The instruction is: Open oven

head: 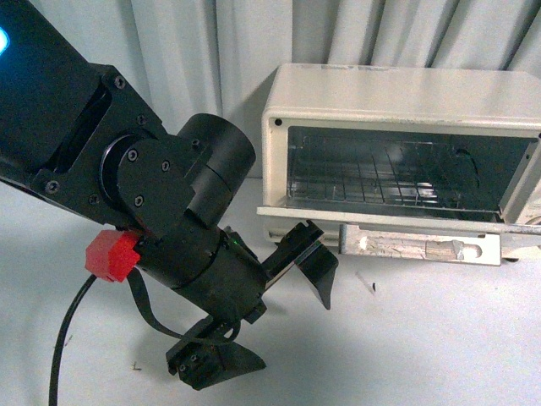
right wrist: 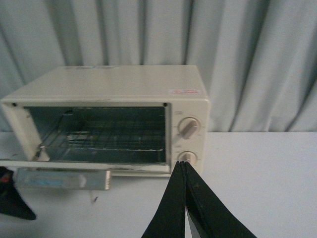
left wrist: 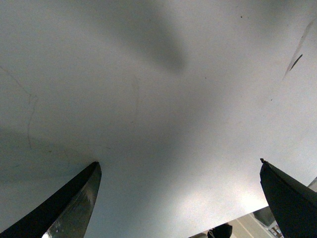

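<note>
The toaster oven [head: 397, 93], upper right of the frame, is seen with its door [head: 380, 217] dropped. The door is judged stiff and hinged, best taken by the bar handle [head: 420, 245]. The left gripper [left wrist: 179, 163] is spread wide, the right gripper [right wrist: 183, 168] clenched empty.

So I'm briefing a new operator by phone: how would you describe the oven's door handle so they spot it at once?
Find the cream-white oven in front of the pale curtain; its door is open, folded down toward the table. The handle is the flat bar along the door's outer edge, the oven part nearest the camera, unlike the wire rack inside.
</note>
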Motion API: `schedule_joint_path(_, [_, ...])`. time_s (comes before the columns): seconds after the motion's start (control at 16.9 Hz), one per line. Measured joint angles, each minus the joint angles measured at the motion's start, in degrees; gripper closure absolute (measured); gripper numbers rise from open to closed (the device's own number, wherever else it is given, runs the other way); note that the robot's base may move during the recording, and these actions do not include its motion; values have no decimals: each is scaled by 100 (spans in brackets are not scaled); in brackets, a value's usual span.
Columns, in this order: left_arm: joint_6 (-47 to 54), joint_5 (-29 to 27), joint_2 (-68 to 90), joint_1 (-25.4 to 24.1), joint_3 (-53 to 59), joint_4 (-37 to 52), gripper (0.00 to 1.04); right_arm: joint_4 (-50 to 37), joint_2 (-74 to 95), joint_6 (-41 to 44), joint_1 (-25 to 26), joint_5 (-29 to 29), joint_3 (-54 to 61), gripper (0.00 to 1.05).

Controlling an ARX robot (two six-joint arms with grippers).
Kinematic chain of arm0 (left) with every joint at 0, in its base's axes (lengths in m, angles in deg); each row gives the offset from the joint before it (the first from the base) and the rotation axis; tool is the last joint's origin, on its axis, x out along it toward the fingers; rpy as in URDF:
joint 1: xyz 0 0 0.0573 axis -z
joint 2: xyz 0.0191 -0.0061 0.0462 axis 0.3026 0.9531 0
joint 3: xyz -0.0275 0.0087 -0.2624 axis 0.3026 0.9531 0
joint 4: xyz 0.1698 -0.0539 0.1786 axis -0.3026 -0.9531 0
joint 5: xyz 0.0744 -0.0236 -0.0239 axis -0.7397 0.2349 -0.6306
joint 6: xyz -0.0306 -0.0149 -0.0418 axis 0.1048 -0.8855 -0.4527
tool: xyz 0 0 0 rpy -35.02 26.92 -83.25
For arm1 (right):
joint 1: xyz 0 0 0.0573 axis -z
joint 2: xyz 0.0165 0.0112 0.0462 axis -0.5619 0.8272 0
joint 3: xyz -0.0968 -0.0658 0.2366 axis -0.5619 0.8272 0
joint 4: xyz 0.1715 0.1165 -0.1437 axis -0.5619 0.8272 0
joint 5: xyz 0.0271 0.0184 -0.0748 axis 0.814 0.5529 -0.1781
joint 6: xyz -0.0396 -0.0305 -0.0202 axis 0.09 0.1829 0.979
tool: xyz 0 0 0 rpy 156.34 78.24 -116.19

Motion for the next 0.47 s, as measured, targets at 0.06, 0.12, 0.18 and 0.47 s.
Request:
schedule_joint_path(0.06, [0,7,0,0,0,9,7,-90,-166,4,-328,-131,105,103])
schedule_joint_path(0.12, [2,7,0,0,0,2,7,101,-306,0,-284,-210,179,103])
schedule_joint_path(0.18, [0,11,0,0,0,0,7,107,-352,2,-295,-214,179,103])
schedule_joint_path(0.47, [2,7,0,0,0,4,7,415,-688,2,-295,-212,179,103])
